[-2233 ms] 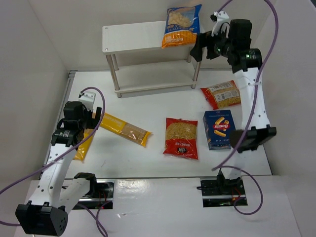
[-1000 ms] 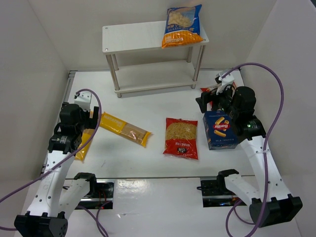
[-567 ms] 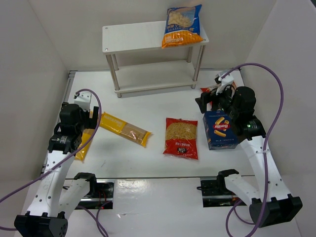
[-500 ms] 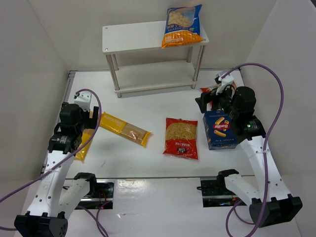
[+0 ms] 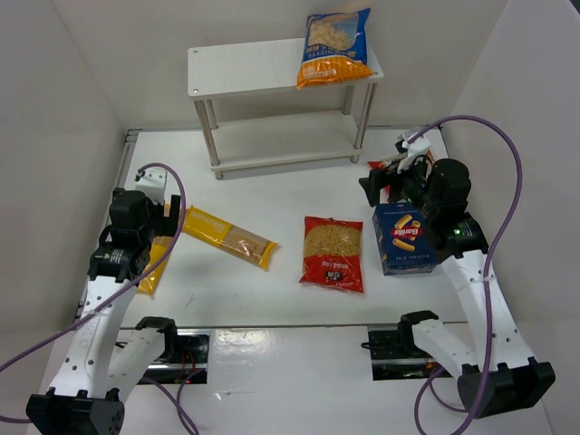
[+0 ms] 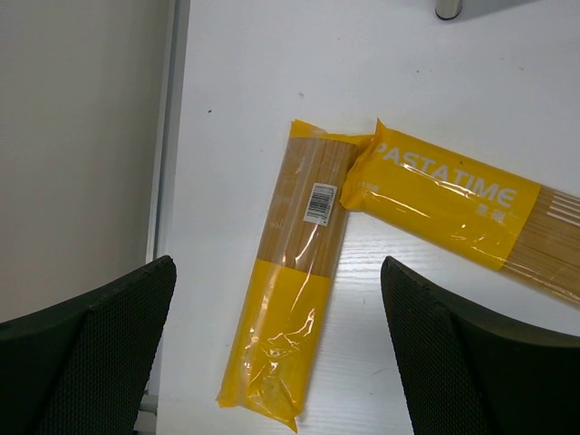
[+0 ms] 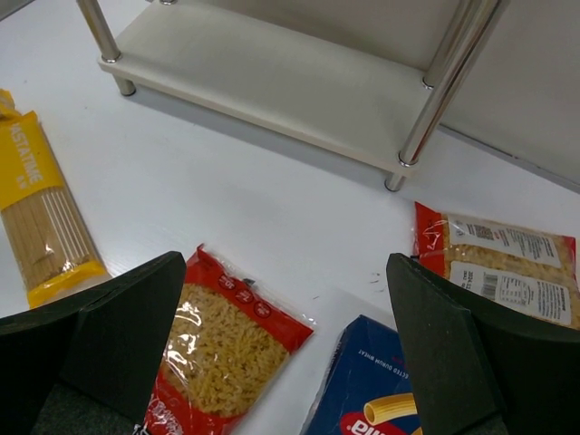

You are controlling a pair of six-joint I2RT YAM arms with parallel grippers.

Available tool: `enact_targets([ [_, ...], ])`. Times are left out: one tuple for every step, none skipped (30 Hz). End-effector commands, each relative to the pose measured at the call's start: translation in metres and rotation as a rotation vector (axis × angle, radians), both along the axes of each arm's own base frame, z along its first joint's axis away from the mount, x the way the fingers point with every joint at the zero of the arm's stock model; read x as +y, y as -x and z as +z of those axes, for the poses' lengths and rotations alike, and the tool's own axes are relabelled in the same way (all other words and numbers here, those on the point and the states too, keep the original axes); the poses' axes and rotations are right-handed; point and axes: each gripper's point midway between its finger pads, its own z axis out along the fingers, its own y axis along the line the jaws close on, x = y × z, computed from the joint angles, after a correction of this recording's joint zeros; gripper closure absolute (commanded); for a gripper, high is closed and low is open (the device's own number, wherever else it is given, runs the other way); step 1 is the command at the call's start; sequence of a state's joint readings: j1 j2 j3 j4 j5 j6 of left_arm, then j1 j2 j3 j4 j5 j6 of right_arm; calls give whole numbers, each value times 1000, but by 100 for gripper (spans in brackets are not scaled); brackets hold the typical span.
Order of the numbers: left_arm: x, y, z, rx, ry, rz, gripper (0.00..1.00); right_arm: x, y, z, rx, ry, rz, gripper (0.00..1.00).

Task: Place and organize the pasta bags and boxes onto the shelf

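The right gripper (image 7: 283, 272) has its fingers wide apart and holds nothing. Under it lie the blue box (image 7: 362, 394) and two red bags (image 7: 217, 362), all on the table. The left gripper (image 6: 276, 272), also spread and empty, hangs over one spaghetti packet (image 6: 294, 290), whose end touches the second packet (image 6: 453, 213). The blue-and-orange bag (image 5: 333, 47) stands on the shelf (image 5: 245, 68). I see two risks: lifting one packet may drag the other, and the flat box may slip.

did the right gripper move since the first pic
Yes. The right gripper has come down and back, from beside the top tier of the shelf to the box lying in front of it.
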State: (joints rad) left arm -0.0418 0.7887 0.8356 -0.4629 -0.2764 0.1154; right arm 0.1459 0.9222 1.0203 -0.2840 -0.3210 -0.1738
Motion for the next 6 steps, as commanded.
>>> enact_targets([
  [0,-4,13,-60,23,19,1,-3,-1,18,-81,-4,-12,0],
  [0,-3,9,-51,23,19,1,-3,-1,18,-81,-4,-12,0],
  [0,-3,9,-51,23,19,1,-3,-1,18,-81,-4,-12,0],
  [0,-3,9,-51,23,19,1,-3,-1,18,-81,-4,-12,0],
  [0,-3,9,-51,23,19,1,-3,-1,18,-81,-4,-12,0],
  [0,-3,9,-51,23,19,1,-3,-1,18,-81,-4,-12,0],
])
